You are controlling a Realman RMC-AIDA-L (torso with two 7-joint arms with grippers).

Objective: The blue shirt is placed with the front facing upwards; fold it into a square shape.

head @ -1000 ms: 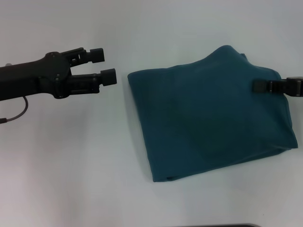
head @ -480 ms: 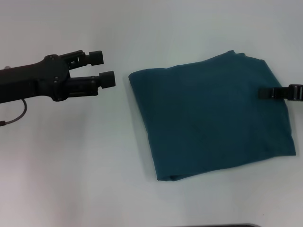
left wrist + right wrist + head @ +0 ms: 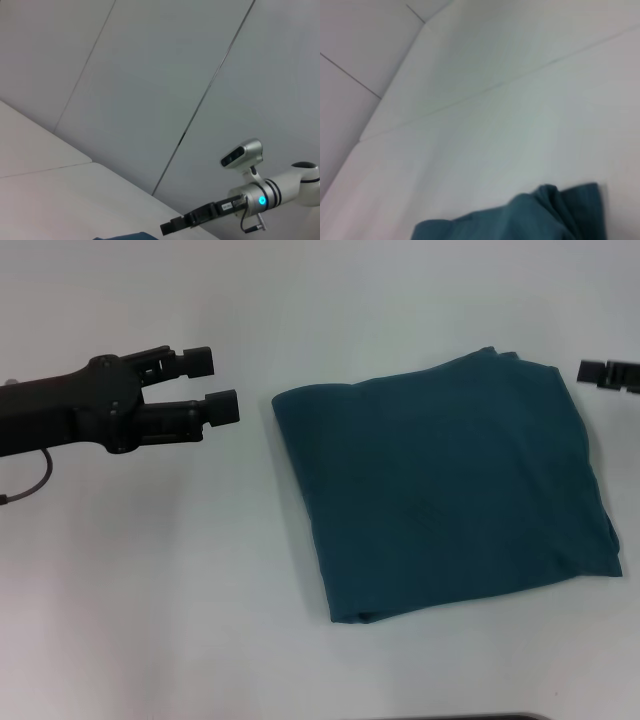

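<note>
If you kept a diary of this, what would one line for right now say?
blue shirt: folded, roughly square, flat on white table | left gripper: open, beside shirt, apart | right gripper: at shirt's far corner, off cloth

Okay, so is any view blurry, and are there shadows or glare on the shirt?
Head view: even, soft light on the blue shirt, no glare, only faint shadow along its folded edges; the left gripper looks crisp. Right wrist view: the shirt's corner is soft and out of focus. Left wrist view: mostly plain wall, reasonably sharp.

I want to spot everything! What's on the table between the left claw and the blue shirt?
Nothing: the head view shows only bare white table between the open left gripper and the folded blue shirt.
</note>
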